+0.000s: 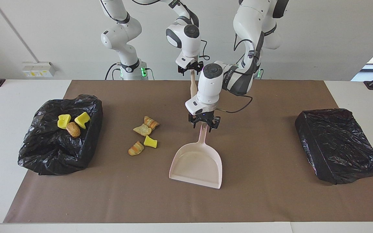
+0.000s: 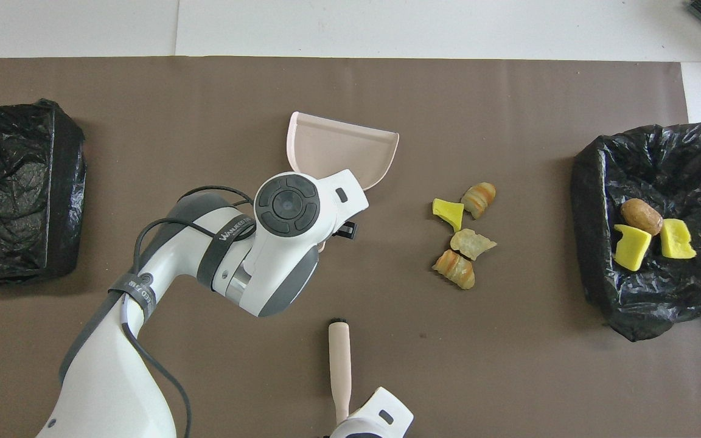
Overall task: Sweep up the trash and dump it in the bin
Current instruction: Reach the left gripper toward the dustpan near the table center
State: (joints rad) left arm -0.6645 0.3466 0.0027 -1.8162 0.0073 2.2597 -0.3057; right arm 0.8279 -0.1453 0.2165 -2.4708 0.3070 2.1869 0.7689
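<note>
Several bits of trash (image 1: pixel 142 130) (image 2: pixel 472 242), yellow wedges and golden-brown lumps, lie on the brown mat between the pink dustpan (image 1: pixel 197 163) (image 2: pixel 338 149) and the bin (image 1: pixel 60 152) (image 2: pixel 661 304). The bin, lined with a black bag, holds three more bits. The dustpan lies flat, its handle pointing toward the robots. My left gripper (image 1: pixel 203 125) is down at the end of that handle, which runs out from under it. My right gripper (image 1: pixel 190 69) is open at the beige brush (image 1: pixel 192 85) (image 2: pixel 339 365), which lies over the mat's robot-side edge; my left arm hides its bristles in the facing view.
A second box wrapped in black plastic (image 1: pixel 338 145) (image 2: pixel 16 188) sits at the left arm's end of the table. The brown mat (image 1: pixel 270 200) covers most of the table, with white tabletop around it.
</note>
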